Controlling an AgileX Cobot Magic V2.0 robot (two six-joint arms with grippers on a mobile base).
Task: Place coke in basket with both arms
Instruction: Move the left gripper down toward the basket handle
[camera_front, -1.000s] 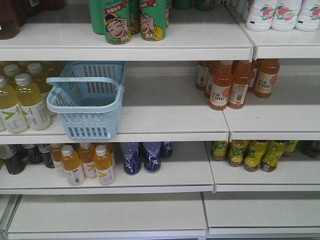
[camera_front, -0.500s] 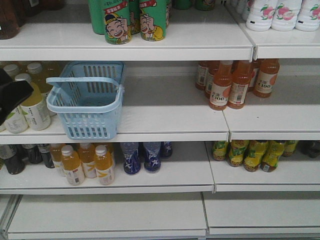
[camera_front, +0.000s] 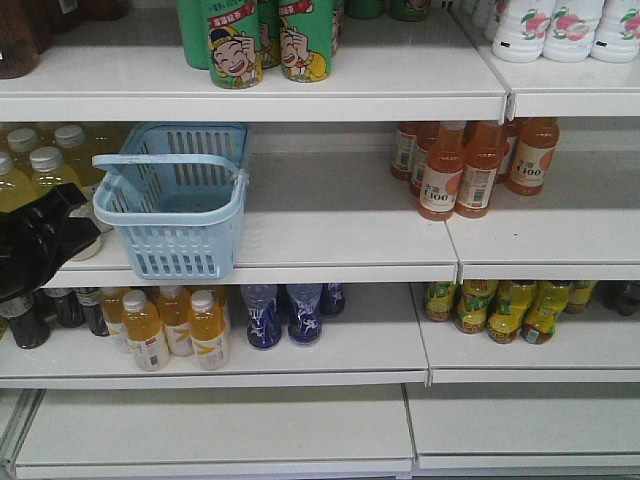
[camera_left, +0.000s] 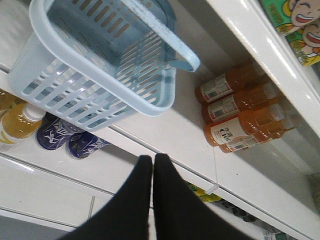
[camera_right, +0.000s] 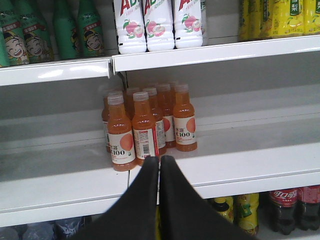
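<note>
Right gripper (camera_right: 159, 160) and left gripper (camera_left: 152, 159) each show both fingers pressed together with nothing between them; neither carries a load.

Coke bottles (camera_right: 286, 210), recognisable by their red labels, stand upright on the shelf below the one facing the right wrist camera. They are at the right edge of that view, just beside yellow-green bottles (camera_right: 246, 212). Orange juice bottles (camera_right: 145, 130) stand one shelf higher, directly ahead of the right gripper. The basket (camera_front: 172, 252) sits on that same middle shelf at the left, well apart from the coke, with the left gripper near its left side.

Step in hand, as judged: approach.
1. Part the right fingers before descending.
2. Lower the arm one shelf and shift it right.
3. Close on one bottle's body, clear of its neighbours.
4. Bring the left gripper to the basket handle (camera_front: 165, 160) to steady the basket.

Relative to the right gripper, the coke lies lower and to the right, not touching.
</note>
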